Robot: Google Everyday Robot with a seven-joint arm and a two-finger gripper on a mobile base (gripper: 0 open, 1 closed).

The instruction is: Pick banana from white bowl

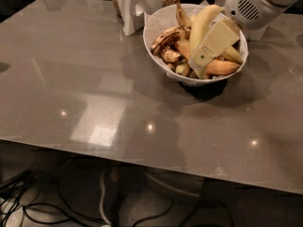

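Hanging over white bowl (155, 22) | pincer (202, 60) just right of banana (201, 23)

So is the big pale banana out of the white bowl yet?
No, the banana lies in the white bowl among smaller spotted bananas, with the gripper over it on the bowl's right side.

I see banana (201, 25), long, pale yellow, curved, leaning upright in white bowl (152, 27) w/ gripper (204, 59) over its lower half.

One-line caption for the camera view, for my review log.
Gripper low over the banana in the white bowl on a grey table.
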